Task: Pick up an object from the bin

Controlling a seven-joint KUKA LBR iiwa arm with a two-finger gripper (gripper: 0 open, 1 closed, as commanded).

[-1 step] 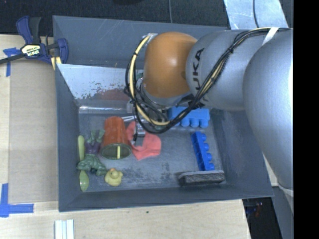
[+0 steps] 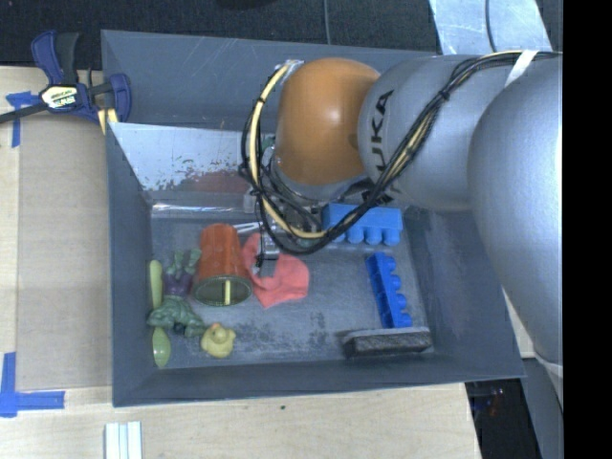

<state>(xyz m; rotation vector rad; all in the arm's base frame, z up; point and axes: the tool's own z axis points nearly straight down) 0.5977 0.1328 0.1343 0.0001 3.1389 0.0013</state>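
Lump of pink stuff (image 2: 284, 283) lies just beside my gripper (image 2: 265, 253), red cup (image 2: 220, 256) on its other side; open or closed, I cannot tell.

The arm's cables hide part of the claw (image 2: 267, 251) and part of the blue block (image 2: 378, 226).

single camera, set above the grey bin (image 2: 129, 285), looking down on it and tilted somewhat to one side. close in: the bin takes up most of the view. arm (image 2: 459, 142) crosses in from the right, overhanging the bin's upper right.
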